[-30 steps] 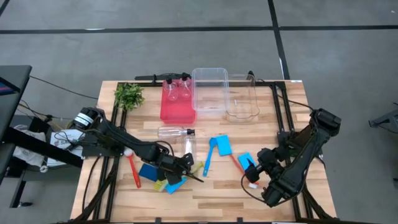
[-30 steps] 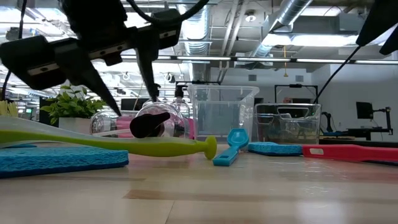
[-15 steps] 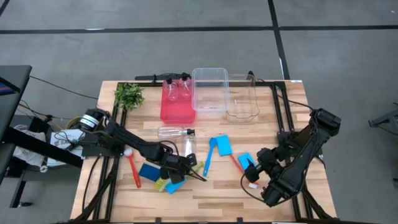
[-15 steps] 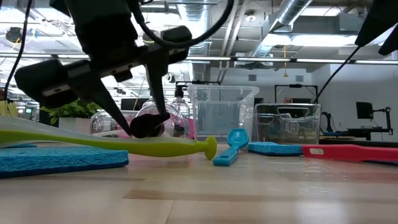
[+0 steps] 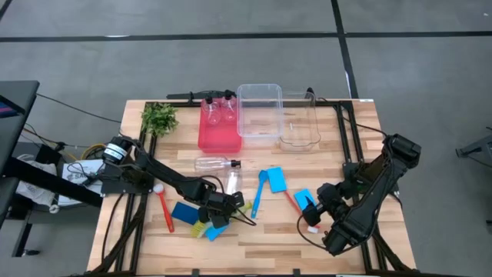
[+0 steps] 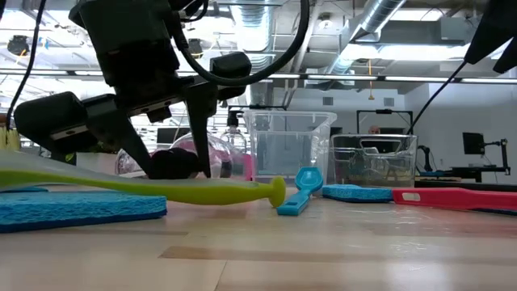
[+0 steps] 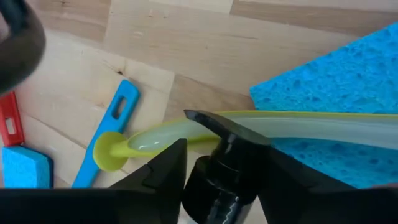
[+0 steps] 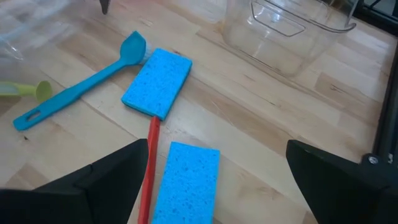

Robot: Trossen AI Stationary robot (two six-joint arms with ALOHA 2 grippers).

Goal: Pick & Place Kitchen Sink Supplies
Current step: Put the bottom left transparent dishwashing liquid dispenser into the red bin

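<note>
My left gripper (image 5: 227, 201) is open and low over a clear bottle (image 5: 233, 181) that lies on its side on the table. Its fingers stand on either side of the bottle's black cap (image 7: 227, 180), as the low view shows too (image 6: 174, 164). A yellow-green brush (image 7: 261, 127) lies just past the cap, partly on a blue sponge (image 7: 348, 81). My right gripper (image 5: 311, 211) is open and hovers above another blue sponge (image 8: 186, 174) and a red brush (image 8: 148, 168). A second bottle (image 5: 215, 163) lies nearby. My left gripper comes from above with one finger (image 7: 165, 171) on each side of the bottle's black cap (image 7: 217, 186). I cannot tell whether the fingers touch it. The bottle lies flat on the table.
A red tray (image 5: 219, 137) holding two bottles, two clear bins (image 5: 259, 115) (image 5: 298, 123) and a plant (image 5: 159, 118) stand along the far edge. A blue spoon (image 5: 257, 192), a blue sponge (image 5: 275, 179) and a red brush (image 5: 165, 208) lie mid-table.
My left gripper has come down from above the lying bottle until its fingers reach beside the black cap near the table. The right arm has kept still.
</note>
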